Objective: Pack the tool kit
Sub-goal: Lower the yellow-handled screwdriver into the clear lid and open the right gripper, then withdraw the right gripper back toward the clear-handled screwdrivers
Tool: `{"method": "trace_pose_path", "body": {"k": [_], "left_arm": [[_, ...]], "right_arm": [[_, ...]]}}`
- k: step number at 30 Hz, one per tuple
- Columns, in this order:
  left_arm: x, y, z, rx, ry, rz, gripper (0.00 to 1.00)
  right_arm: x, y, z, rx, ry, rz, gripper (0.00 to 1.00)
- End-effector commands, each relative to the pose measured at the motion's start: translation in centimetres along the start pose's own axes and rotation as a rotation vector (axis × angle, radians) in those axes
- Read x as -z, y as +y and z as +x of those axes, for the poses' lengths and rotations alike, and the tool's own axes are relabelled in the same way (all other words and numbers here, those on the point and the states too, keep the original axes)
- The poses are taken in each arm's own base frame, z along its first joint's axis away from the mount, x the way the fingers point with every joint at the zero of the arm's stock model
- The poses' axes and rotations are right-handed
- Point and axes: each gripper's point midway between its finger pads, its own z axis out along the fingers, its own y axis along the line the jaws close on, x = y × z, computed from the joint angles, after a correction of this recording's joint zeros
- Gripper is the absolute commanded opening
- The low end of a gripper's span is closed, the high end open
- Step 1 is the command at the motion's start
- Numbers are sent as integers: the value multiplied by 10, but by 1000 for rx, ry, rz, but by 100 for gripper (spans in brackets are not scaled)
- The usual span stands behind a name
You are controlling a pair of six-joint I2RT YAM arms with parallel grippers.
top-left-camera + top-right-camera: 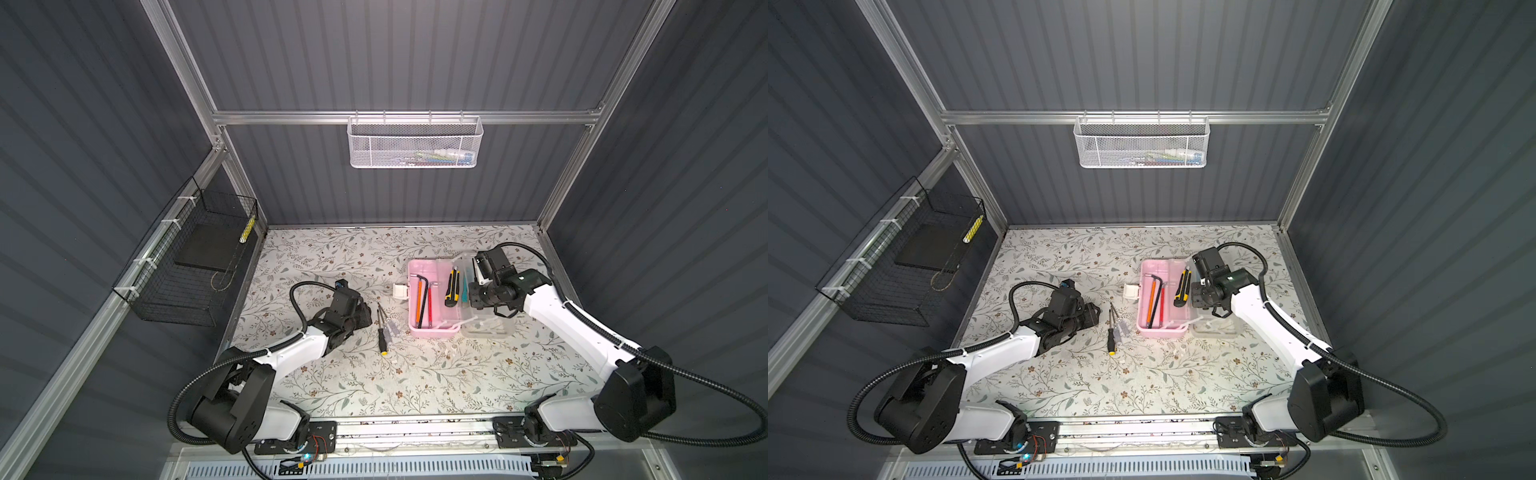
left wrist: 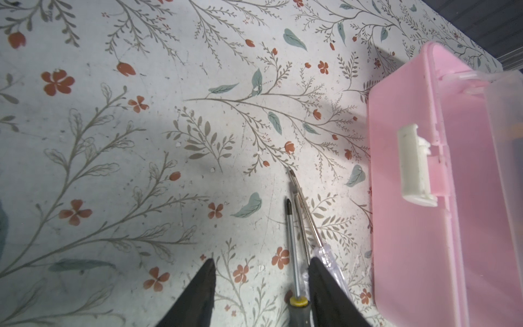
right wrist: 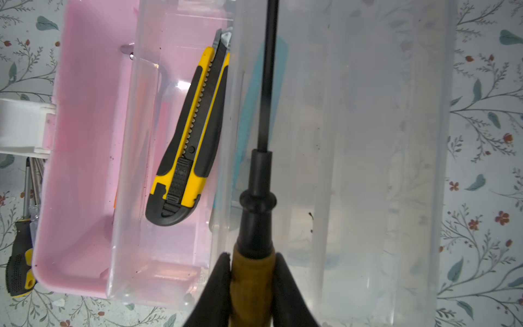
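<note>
- The tool kit, a small rectangular plastic box with a pink base (image 1: pixel 432 332), lies open just right of the middle of the floral-patterned table (image 1: pixel 332 257) in both top views. Its frosted clear lid (image 1: pixel 494 328) is folded flat on the table to its right.
- A white clasp (image 1: pixel 401 291) sticks out from the left side of the pink base.
- Inside the base a black L-shaped hex key (image 1: pixel 424 299), a slim orange tool (image 1: pixel 419 297) and a slim red tool (image 1: pixel 429 303) lie lengthwise, side by side.
- A yellow-and-black utility knife (image 3: pixel 184 136) lies tilted in the right part of the box, with a teal utility knife (image 1: pixel 465 286) just beside it, near the hinge.
- The right gripper (image 3: pixel 252 259) hangs over the clear lid. Its black fingers (image 3: pixel 218 283) are pressed onto the handle of a brown-handled screwdriver with a black shaft (image 3: pixel 257 198).
- The left gripper (image 2: pixel 261 269) sits low over the table, left of the box, with its fingers (image 2: pixel 198 297) spread and gripping nothing.
- A black-handled screwdriver with a yellow collar (image 2: pixel 293 254) lies on the table with its shaft between those fingers, close to one of them.
- A clear-handled screwdriver (image 2: pixel 325 254) lies just beside it, between the left gripper and the box.
</note>
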Motion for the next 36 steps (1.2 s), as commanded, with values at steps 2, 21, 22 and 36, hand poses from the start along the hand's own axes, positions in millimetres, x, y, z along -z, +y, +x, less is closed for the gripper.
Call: {"method": "trace_pose_path", "body": {"k": [2, 21, 22, 36], "left_arm": [[-1, -3, -7, -18, -10, 13, 54], [0, -2, -5, -15, -6, 22, 55], [1, -1, -4, -18, -5, 18, 55], [27, 17, 0, 35, -35, 19, 55]], "right_arm": [[-10, -6, 1, 1, 8, 33, 13], [29, 9, -23, 7, -63, -41, 41], [37, 13, -28, 17, -83, -51, 41], [51, 205, -19, 298, -70, -340, 32]]}}
